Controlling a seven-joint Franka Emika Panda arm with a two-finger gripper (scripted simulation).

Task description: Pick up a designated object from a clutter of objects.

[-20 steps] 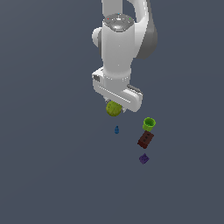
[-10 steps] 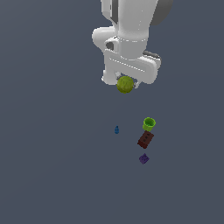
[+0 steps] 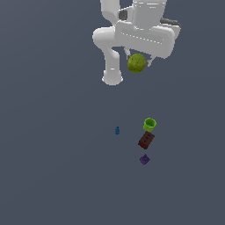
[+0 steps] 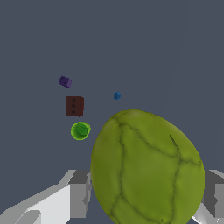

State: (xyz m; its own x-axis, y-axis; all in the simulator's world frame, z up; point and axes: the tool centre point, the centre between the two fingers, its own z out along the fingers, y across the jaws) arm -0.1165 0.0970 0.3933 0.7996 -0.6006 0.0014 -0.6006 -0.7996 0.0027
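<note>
The yellow-green ball (image 3: 136,63) with rough matte skin hangs high above the floor, held in my gripper (image 3: 139,61). In the wrist view the ball (image 4: 147,168) fills much of the picture, pressed between the two grey fingers (image 4: 78,192). The gripper is shut on it. Far below lie the bright green cup (image 3: 149,124), the dark red-brown block (image 3: 146,140), the small purple cube (image 3: 144,159) and the tiny blue thing (image 3: 117,130). They also show in the wrist view: the cup (image 4: 80,130), the block (image 4: 74,106), the cube (image 4: 65,81), the blue thing (image 4: 117,96).
The white arm's base (image 3: 112,78) stands on the grey floor behind the small things. The floor (image 3: 52,167) is a flat grey surface all around.
The gripper has risen with the ball in it, well above the other things. The cup, block, cube and blue thing have stayed where they were.
</note>
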